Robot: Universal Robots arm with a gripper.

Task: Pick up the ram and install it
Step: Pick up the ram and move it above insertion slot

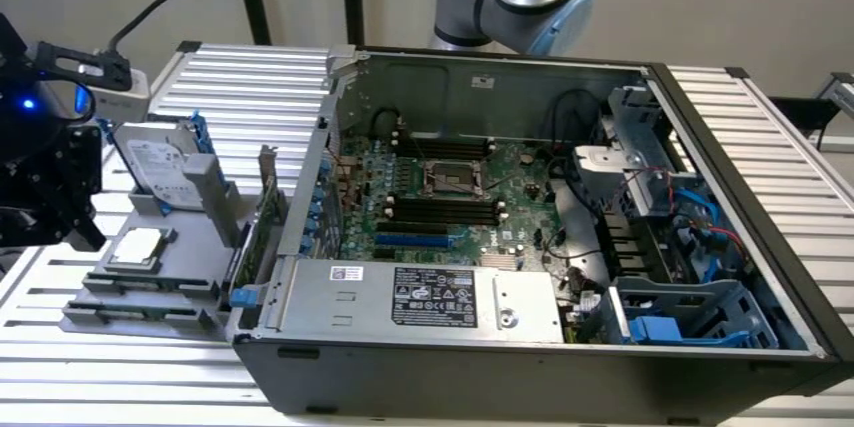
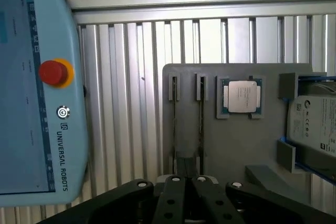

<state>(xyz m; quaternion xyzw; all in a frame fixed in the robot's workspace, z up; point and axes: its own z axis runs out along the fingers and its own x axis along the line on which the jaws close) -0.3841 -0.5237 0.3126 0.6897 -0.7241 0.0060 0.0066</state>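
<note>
At the exterior view's left, the gripper [image 2: 188, 179] hangs over the slatted table [image 1: 240, 77]. Its jaws are pressed fully together with nothing between them, close by a gray fixture [image 1: 194, 242]. The ram [image 2: 201, 119] stands on edge in that fixture's narrow slots as two thin sticks side by side, untouched. It sits nearer than the silver processor [image 1: 138, 249], with the hard drive [image 1: 158, 162] farther back. A teach pendant [image 2: 37, 87] lies beside the fixture. To the right sits the open computer case [image 1: 534, 367], holding the motherboard [image 1: 441, 182] with its black memory slots [image 1: 441, 209]. The power supply [image 1: 414, 297] is at the near side, and a blue-gray drive cage [image 1: 694, 317] at the far right.
</note>
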